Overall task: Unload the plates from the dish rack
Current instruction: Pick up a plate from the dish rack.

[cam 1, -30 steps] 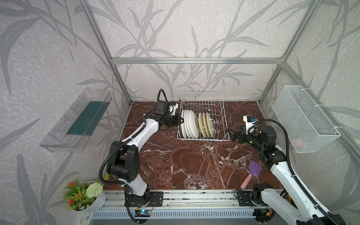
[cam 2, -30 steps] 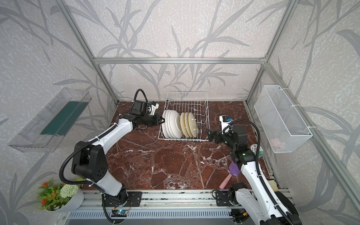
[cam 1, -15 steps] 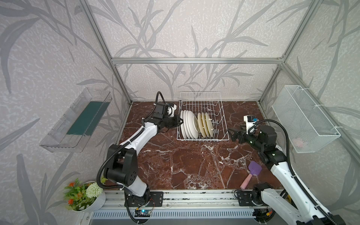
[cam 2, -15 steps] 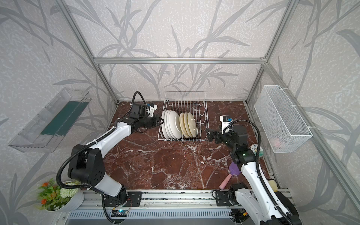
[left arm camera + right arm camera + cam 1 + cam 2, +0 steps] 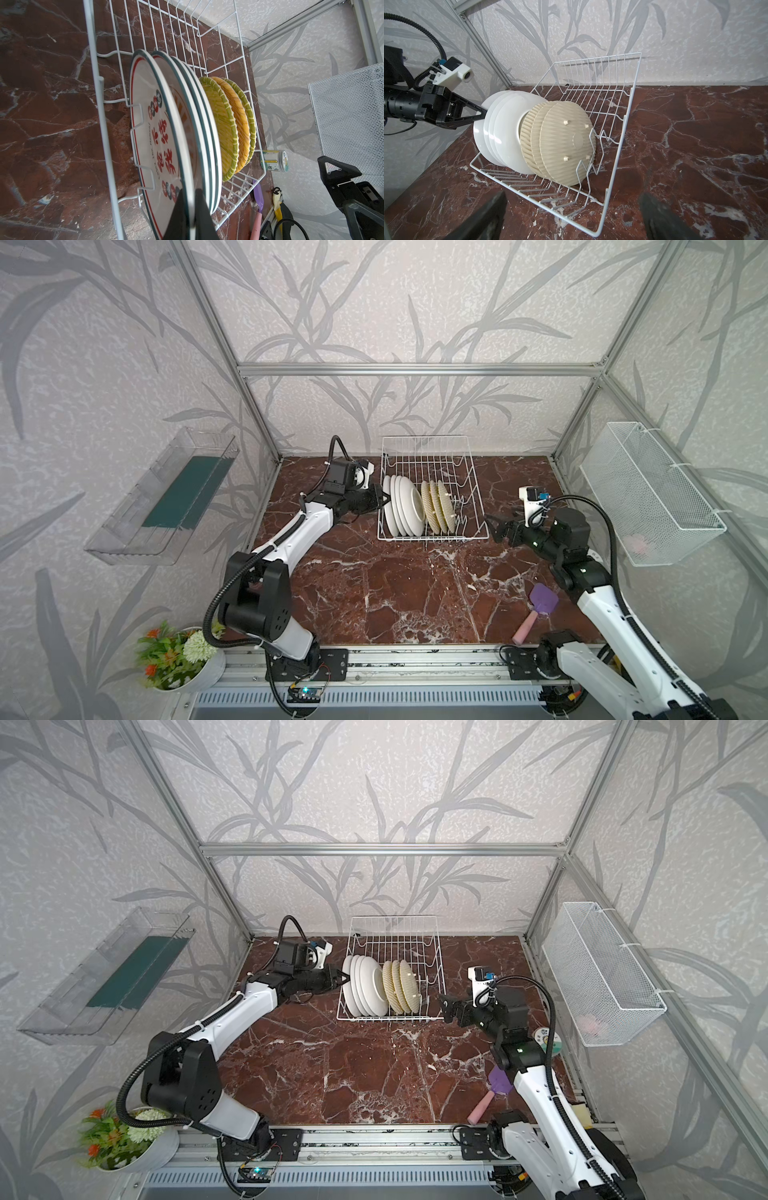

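Note:
The dish rack point(image 5: 428, 537) point(image 5: 390, 1018) stands at the back middle of the marble table. In it, several white plates point(image 5: 405, 510) point(image 5: 365, 990) point(image 5: 504, 133) stand on edge at its left end, with three yellow woven plates point(image 5: 438, 508) point(image 5: 401, 990) point(image 5: 566, 141) beside them. The left wrist view shows the white plates' lettered faces point(image 5: 158, 128) and the yellow plates point(image 5: 224, 128). My left gripper point(image 5: 386, 499) point(image 5: 347, 979) point(image 5: 191, 207) point(image 5: 483, 113) is shut on the rim of a white plate at the row's left end. My right gripper point(image 5: 494, 526) point(image 5: 446, 1006) point(image 5: 573, 214) hangs open just right of the rack, holding nothing.
A purple and pink spatula point(image 5: 536, 610) point(image 5: 494, 1085) lies at the front right. A small printed container point(image 5: 548, 1040) sits behind my right arm. A mesh basket point(image 5: 648, 493) hangs on the right wall, a clear tray point(image 5: 166, 497) on the left wall. A flower pot point(image 5: 178, 655) stands front left.
My left arm has shifted slightly while its gripper stays shut on the white plate's rim. The right arm has not moved.

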### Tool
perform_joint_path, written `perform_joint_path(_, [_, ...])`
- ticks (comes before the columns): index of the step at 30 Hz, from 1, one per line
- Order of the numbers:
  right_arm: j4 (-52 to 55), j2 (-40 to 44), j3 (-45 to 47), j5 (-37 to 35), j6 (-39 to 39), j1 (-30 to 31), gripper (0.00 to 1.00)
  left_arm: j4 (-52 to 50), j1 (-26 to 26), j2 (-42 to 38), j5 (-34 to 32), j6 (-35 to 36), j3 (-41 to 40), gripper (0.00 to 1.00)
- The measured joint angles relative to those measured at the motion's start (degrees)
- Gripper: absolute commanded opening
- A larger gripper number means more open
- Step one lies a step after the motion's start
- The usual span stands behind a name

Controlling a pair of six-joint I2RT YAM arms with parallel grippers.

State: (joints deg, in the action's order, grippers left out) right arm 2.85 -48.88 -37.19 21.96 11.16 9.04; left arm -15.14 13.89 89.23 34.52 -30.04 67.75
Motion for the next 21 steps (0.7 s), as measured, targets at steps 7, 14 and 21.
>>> perform_joint_path(7, [0.0, 0.0, 0.0, -0.04, 0.0, 0.48, 0.99, -1.75, -0.39, -2.49, -0.33, 0.07, 0.02, 0.0])
perform_joint_path(14, [0.0, 0.0, 0.0, -0.09, 0.0, 0.81, 0.99, -2.64, -0.59, -3.26, -0.57, -0.04, 0.02, 0.0])
perform_joint_path(21, [0.02, 0.0, 0.0, -0.48, 0.0, 1.05, 0.99, -1.95, -1.4, -5.33, -0.33, -1.53, -0.55, 0.0])
